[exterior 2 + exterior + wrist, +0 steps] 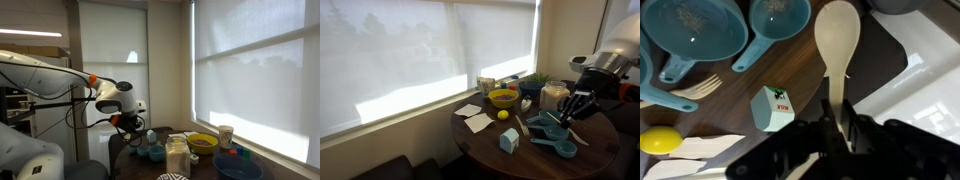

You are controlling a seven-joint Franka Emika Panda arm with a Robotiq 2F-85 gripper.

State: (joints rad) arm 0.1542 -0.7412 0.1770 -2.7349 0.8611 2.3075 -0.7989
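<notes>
**Carrying a long spoon by the middle of its handle: a few tips**

In the wrist view the end effector (840, 128) is clenched on the middle of the handle of the wooden spoon (836, 38). The spoon sticks straight out ahead of the fingers, with its bowl over the edge of the dark bench (800, 70). It looms big next to everything else, so I'd say it's up off the bench rather than lying on it (can't be fully sure from the exterior views, too small there).

How I'd handle it from here:

- The grip sits away from the heavy end, so the spoon may want to pivot in the jaws. Use firm, steady pressure and no jerky wrist rolls.
- Move slowly and stay level, since a long lever swings wide.
- Watch the left side. The three teal measuring cups (695, 28) sit near the spoon's bowl, the little milk carton (770, 108) is just beside the handle, and a wooden fork (698, 88) and a lemon (660, 140) lie further out. That carton looks light and easy to tip.
- Gain height before any sideways travel.
</notes>
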